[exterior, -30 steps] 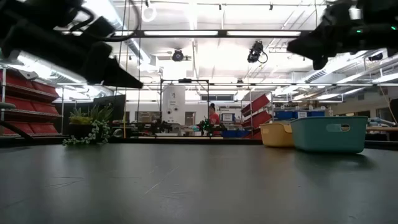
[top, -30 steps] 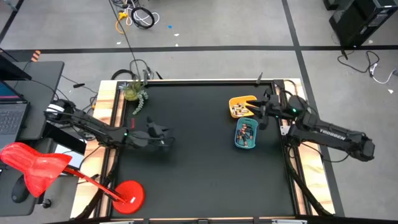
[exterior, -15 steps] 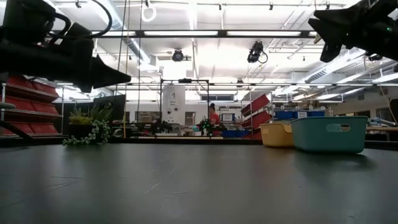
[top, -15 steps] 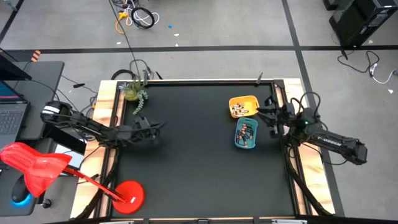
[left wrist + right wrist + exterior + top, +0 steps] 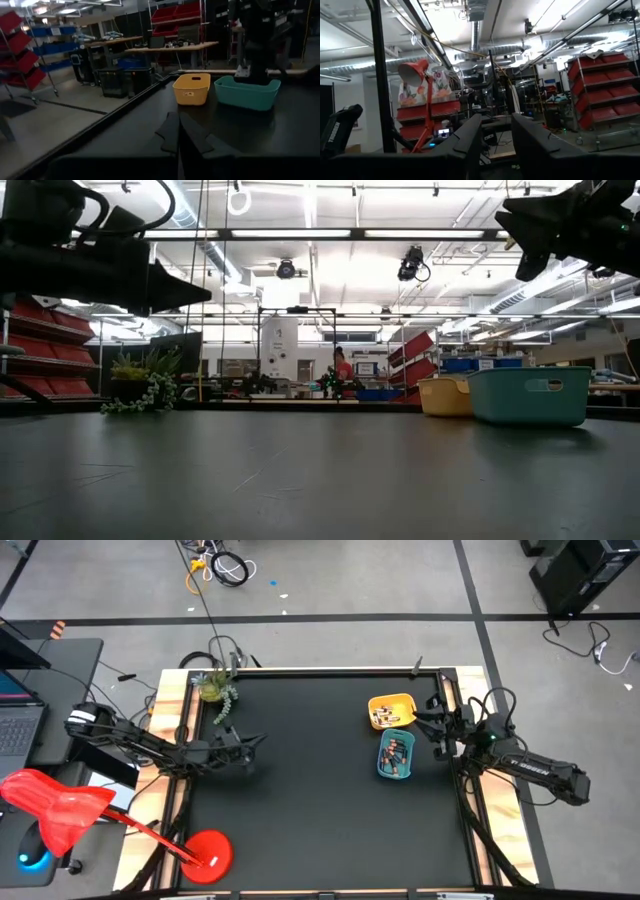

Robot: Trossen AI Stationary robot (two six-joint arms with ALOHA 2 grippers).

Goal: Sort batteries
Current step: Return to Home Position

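Batteries point(image 5: 398, 753) sit sorted in the teal tray point(image 5: 381, 765) and yellow tray point(image 5: 392, 698); I see none loose. My right gripper point(image 5: 424, 724) hangs raised just beside them, fingers apart, empty. My left gripper point(image 5: 256, 741) is well apart across the table, fingers pressed together, empty, both heading home, I reckon.

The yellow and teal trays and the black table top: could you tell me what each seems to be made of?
The yellow tray looks like moulded plastic: even colour, smooth satin walls, rounded corners, a handle slot. The teal tray seems the same plastic, with a lipped rim. The table top is probably a matte black mat or laminate, with faint scuffs; I cannot tell which.
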